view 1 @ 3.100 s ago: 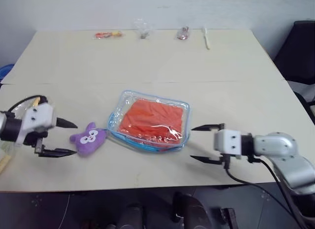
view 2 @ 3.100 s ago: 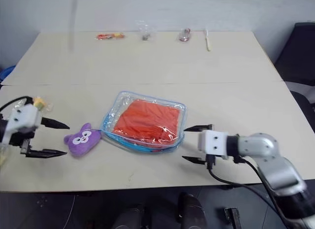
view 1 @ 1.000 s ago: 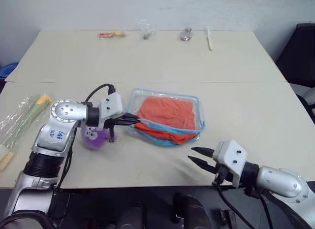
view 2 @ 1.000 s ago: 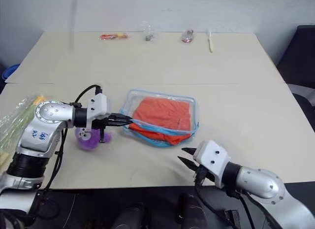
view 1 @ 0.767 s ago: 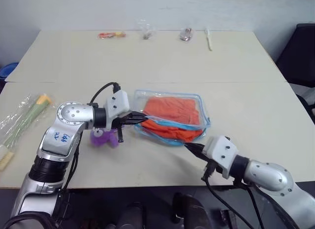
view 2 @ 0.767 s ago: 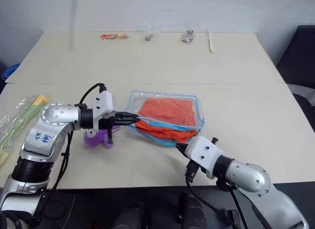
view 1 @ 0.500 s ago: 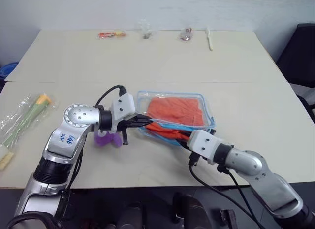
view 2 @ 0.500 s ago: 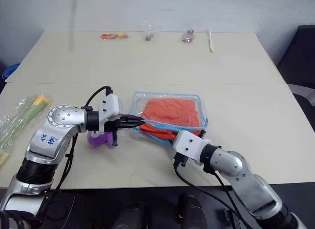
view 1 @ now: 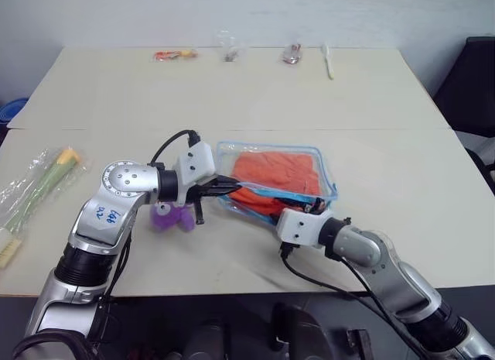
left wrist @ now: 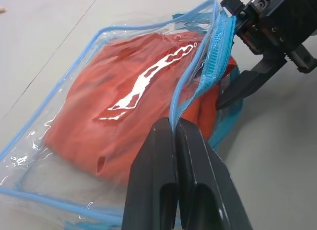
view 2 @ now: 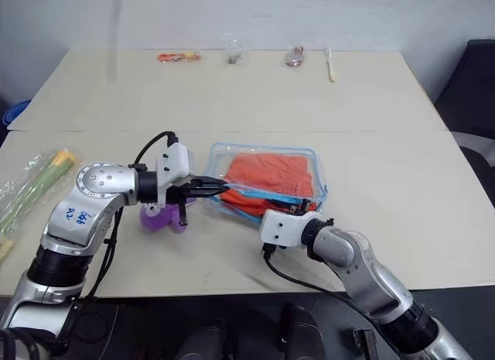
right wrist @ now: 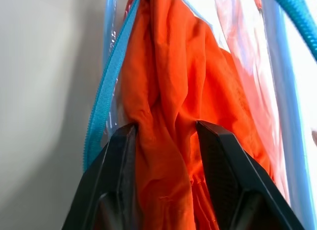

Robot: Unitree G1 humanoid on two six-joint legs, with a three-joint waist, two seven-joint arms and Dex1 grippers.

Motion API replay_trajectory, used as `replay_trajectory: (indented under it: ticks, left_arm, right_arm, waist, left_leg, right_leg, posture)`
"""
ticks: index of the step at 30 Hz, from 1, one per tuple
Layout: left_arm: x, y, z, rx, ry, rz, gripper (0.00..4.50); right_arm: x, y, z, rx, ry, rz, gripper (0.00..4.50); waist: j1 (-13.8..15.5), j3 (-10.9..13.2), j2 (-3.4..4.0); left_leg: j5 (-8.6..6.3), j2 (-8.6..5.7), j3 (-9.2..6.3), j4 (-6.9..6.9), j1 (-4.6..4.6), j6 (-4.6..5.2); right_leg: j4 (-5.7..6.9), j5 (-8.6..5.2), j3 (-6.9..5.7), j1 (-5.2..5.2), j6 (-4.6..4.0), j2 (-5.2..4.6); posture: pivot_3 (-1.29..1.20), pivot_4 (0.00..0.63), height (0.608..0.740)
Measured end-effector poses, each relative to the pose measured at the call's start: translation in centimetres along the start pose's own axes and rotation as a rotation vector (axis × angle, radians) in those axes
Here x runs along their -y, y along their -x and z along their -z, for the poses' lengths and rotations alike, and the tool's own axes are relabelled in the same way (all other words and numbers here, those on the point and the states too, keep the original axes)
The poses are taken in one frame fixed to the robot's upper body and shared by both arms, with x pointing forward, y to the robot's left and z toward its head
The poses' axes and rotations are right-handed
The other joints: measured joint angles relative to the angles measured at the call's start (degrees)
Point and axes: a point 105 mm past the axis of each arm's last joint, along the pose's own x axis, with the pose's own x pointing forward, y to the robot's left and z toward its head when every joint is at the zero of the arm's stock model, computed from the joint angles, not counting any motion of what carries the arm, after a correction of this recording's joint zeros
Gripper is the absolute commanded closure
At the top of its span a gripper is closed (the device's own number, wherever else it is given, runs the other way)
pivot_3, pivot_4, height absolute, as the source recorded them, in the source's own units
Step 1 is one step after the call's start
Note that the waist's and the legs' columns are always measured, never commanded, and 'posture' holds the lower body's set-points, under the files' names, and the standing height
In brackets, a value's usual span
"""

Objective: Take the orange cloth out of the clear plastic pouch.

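The only writing in view is a few blue handwritten characters on the silver upper casing of the left arm (view 1: 104,214). They are too small and slanted to read with any certainty. Nothing on the surface carries a label, brand or number that can be read.

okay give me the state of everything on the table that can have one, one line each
Pouch: unzipped, upper edge lifted.
Orange cloth: inside the pouch, bunched at the opening.
Left gripper: shut on the pouch's zipper edge.
Right gripper: fingers apart, either side of a cloth fold.
Purple toy: lying on the table.
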Motion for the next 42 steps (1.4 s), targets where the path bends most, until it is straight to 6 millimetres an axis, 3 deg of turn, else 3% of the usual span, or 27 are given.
replay_trajectory:
  ticks: [2,5,14,21,29,38,42]
  left_arm:
    - [0.0,0.0,0.0,0.0,0.0,0.001,4.5]
    - [0.0,0.0,0.0,-0.001,0.0,0.002,4.5]
    - [0.0,-0.1,-0.1,0.004,-0.01,0.009,4.5]
    - [0.0,-0.1,-0.1,0.004,-0.01,0.004,4.5]
    - [0.0,-0.1,-0.1,0.006,-0.015,-0.002,4.5]
    - [0.3,-0.1,0.3,0.003,-0.005,-0.002,4.5]
    - [0.2,-0.1,0.3,0.004,-0.006,-0.002,4.5]
  right_arm:
    - [0.0,-0.1,-0.1,-0.001,0.006,0.005,1.97]
    - [-0.1,0.0,0.1,-0.01,0.024,0.001,0.97]
    - [-0.3,0.1,0.2,-0.014,0.081,-0.008,0.97]
    - [1.4,-1.9,0.6,-0.039,0.114,0.053,0.97]
    - [1.5,-2.5,0.5,-0.02,0.039,0.05,0.97]
    - [2.0,-1.9,0.9,-0.027,-0.004,0.056,3.94]
    - [1.9,-1.8,1.3,-0.046,0.019,0.05,3.94]
  waist:
    - [-0.02,0.0,0.0]
    - [0.0,0.0,0.0]
    - [-0.05,0.0,0.0]
    - [-0.22,0.0,0.0]
    - [-0.3,0.0,0.0]
    - [-0.27,0.0,0.01]
    - [-0.25,0.0,0.01]
  left_leg:
    - [0.0,0.01,0.0,0.0,0.0,0.0]
    - [0.0,0.01,0.0,0.0,0.0,0.0]
    - [0.0,0.01,0.0,0.0,0.01,0.0]
    - [0.0,0.02,0.0,0.0,0.01,0.0]
    - [0.0,0.02,0.0,0.0,0.01,0.0]
    - [0.0,0.02,-0.01,0.0,0.0,0.0]
    - [0.0,0.02,-0.01,0.0,0.0,0.0]
  right_leg:
    - [0.01,0.0,0.0,0.0,0.0,0.0]
    - [0.01,0.0,0.01,0.0,0.0,0.0]
    - [0.02,0.0,0.01,0.0,0.0,0.0]
    - [0.01,0.0,0.01,0.0,0.0,0.01]
    - [0.02,0.0,0.01,0.0,0.0,0.01]
    - [0.01,0.0,0.01,0.0,0.0,0.01]
    - [0.01,0.0,0.01,0.0,0.0,0.01]
  posture:
    - [0.0,0.15,0.74]
    - [0.0,0.15,0.74]
    - [0.0,0.15,0.74]
    - [0.0,0.15,0.74]
    - [0.0,0.15,0.74]
    - [0.0,0.15,0.74]
    - [0.0,0.15,0.74]
